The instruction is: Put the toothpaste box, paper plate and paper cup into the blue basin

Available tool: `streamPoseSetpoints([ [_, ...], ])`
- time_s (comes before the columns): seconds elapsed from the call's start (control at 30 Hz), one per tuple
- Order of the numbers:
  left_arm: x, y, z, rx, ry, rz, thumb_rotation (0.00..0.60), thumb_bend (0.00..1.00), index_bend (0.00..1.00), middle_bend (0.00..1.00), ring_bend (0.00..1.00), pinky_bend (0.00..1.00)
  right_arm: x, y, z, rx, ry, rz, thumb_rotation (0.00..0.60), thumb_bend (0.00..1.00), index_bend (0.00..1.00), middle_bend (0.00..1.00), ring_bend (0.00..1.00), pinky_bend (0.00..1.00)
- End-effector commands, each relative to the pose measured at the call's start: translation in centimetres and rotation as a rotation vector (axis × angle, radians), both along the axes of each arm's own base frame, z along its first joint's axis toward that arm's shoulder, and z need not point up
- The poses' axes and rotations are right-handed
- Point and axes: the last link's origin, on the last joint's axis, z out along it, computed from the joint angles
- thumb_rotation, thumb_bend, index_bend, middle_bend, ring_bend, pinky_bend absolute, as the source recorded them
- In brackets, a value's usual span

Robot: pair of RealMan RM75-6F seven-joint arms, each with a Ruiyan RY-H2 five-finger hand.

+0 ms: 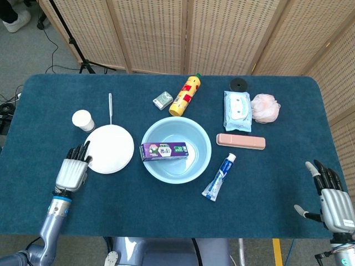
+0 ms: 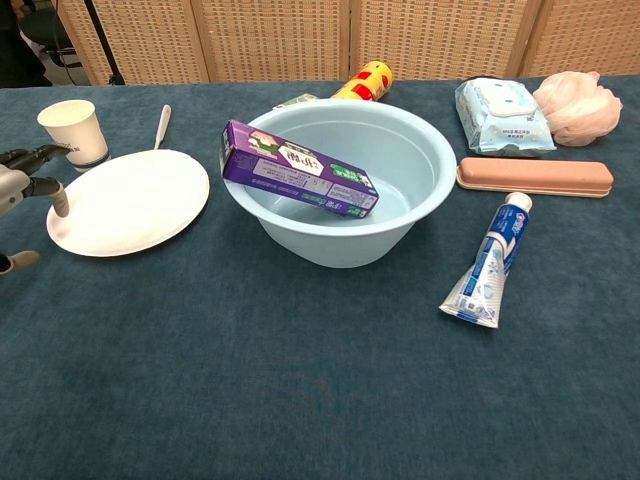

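Note:
The purple toothpaste box (image 1: 163, 150) (image 2: 298, 168) leans inside the blue basin (image 1: 201, 136) (image 2: 420, 160) at mid-table. Left of the basin lies the white paper plate (image 1: 110, 148) (image 2: 128, 201). The paper cup (image 1: 83, 119) (image 2: 74, 131) stands upright just beyond the plate. My left hand (image 1: 72, 169) (image 2: 20, 184) is open with fingers spread, its fingertips at the plate's near-left rim; contact is unclear. My right hand (image 1: 330, 200) hovers open at the table's near-right corner, holding nothing.
Right of the basin lie a toothpaste tube (image 1: 219, 177), a pink case (image 1: 241, 141), a wipes pack (image 1: 237, 110) and a pink bath sponge (image 1: 265, 107). Behind the basin are a yellow bottle (image 1: 185, 95) and a small green box (image 1: 162, 100); a toothbrush (image 1: 110, 107) lies behind the plate.

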Motion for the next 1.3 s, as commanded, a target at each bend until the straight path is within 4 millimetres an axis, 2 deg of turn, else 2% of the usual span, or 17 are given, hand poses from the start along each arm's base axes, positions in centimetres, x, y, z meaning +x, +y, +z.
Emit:
streamPoseSetpoints([
  [0.03,0.1,0.2,-0.3,0.007,-0.002,-0.003,0.600,0.26,0.41,0.02,0.10,0.20,0.0,0.0,0.0,-0.001,-0.001,0.000,0.600,0.13,0.00,0.00,0.00,0.00],
  [0.77,0.6,1.1,-1.6,0.008,0.003,0.005,0.600,0.27,0.44,0.03,0.10,0.20,0.0,0.0,0.1,-0.006,-0.006,0.002,0.600,0.13,0.00,0.00,0.00,0.00],
  [1.3,0.3,1.4,-2.3,0.030,-0.006,0.033,0.600,0.29,0.44,0.04,0.10,0.20,0.1,0.0,0.0,-0.001,-0.004,0.003,0.600,0.13,0.00,0.00,0.00,0.00],
])
